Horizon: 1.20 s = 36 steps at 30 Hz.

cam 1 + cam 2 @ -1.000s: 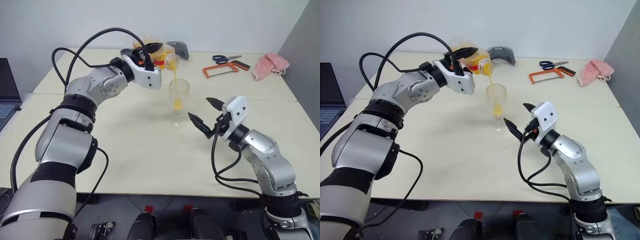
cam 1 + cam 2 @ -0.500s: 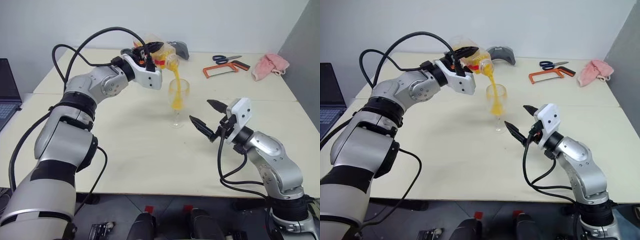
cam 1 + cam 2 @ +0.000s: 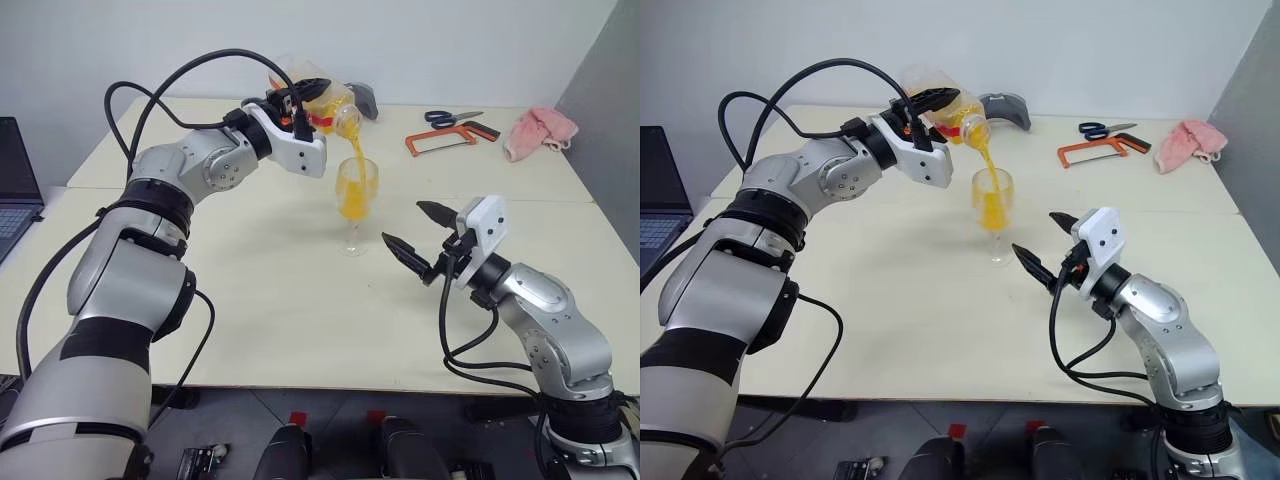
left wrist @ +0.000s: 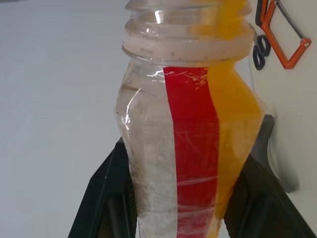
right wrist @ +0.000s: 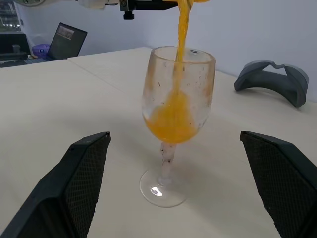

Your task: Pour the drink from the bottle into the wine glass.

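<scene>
Item 1, your left gripper [image 3: 305, 93]: its 2 black fingers [image 4: 106, 198] are clamped on the bottle [image 3: 322, 104], held tilted above the wine glass [image 3: 356, 205] with its open mouth down, and the drink [image 5: 171, 119] runs in a stream into the bowl, which stands upright on the table [image 3: 280, 300], partly filled. Item 2, your right gripper [image 3: 418, 230]: fingers spread wide and holding nothing, just beside the glass, not touching it. Item 3, far edge: scissors [image 3: 455, 117], an orange hacksaw [image 3: 450, 137], a pink cloth [image 3: 540, 131].

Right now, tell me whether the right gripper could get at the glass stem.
Probably yes. The right gripper is open beside the glass, facing its stem with bare table between.
</scene>
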Tool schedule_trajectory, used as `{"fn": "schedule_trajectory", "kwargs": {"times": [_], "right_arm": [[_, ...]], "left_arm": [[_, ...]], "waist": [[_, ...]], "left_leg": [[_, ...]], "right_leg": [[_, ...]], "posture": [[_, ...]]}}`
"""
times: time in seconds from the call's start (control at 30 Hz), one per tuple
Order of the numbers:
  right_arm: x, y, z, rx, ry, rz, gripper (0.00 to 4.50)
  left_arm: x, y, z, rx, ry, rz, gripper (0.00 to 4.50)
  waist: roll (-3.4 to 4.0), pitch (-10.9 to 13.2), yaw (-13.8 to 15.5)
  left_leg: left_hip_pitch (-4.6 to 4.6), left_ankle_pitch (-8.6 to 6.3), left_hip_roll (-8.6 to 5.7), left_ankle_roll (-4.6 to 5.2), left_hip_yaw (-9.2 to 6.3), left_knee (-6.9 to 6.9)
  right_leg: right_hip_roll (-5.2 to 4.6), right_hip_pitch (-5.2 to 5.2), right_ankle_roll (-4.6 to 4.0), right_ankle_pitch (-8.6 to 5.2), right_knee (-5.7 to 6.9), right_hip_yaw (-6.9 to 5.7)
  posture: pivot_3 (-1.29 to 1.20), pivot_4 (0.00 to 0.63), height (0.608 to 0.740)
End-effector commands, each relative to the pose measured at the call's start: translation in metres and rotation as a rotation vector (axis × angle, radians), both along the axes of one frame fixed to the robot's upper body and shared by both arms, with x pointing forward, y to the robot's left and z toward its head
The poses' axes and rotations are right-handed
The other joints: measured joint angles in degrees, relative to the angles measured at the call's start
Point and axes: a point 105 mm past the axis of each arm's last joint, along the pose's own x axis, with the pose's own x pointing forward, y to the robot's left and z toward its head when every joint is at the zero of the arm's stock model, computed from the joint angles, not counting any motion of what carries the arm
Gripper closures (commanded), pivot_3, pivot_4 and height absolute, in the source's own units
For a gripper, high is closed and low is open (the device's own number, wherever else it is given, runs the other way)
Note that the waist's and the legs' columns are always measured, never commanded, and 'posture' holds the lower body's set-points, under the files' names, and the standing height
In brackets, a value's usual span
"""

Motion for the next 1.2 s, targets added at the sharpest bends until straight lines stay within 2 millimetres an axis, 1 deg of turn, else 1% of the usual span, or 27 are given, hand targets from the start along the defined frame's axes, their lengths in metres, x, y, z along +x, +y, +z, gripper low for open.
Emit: {"fn": "schedule_trajectory", "kwargs": {"times": [0.03,0.33,0.77,1.2], "right_arm": [[-0.0055,-0.0018,0.0196,0.015,-0.071,0.007,0.00],[-0.0069,-0.0023,0.0209,0.021,-0.060,0.024,0.00],[-0.0125,0.0031,0.0202,0.018,-0.042,0.064,0.00],[-0.0143,0.0039,0.0182,0.018,-0.033,0.074,0.00]], "left_arm": [[-0.0040,0.0003,0.0251,-0.012,-0.077,-0.004,2.76],[-0.0025,0.0025,0.0250,-0.004,-0.089,0.011,2.76],[0.0019,0.0099,0.0260,0.006,-0.105,0.058,2.76],[0.0020,0.0096,0.0264,0.009,-0.115,0.059,2.76]], "waist": [[0.00,0.00,0.00],[0.00,0.00,0.00],[0.00,0.00,0.01],[0.00,0.00,0.00]], "left_leg": [[0.00,0.00,0.00,0.00,0.00,0.00],[0.00,0.00,-0.01,0.00,0.00,0.03],[0.00,0.00,-0.01,0.00,0.01,0.06],[0.01,0.00,-0.01,0.00,0.01,0.07]], "right_leg": [[0.00,0.00,0.00,0.00,0.01,0.00],[0.00,-0.01,0.00,0.00,0.07,0.00],[0.00,-0.01,0.00,0.00,0.11,0.01],[0.00,-0.01,0.00,0.00,0.12,0.01]], "posture": [[0.00,0.150,0.740],[0.00,0.150,0.740],[0.00,0.150,0.740],[0.00,0.150,0.740]]}}
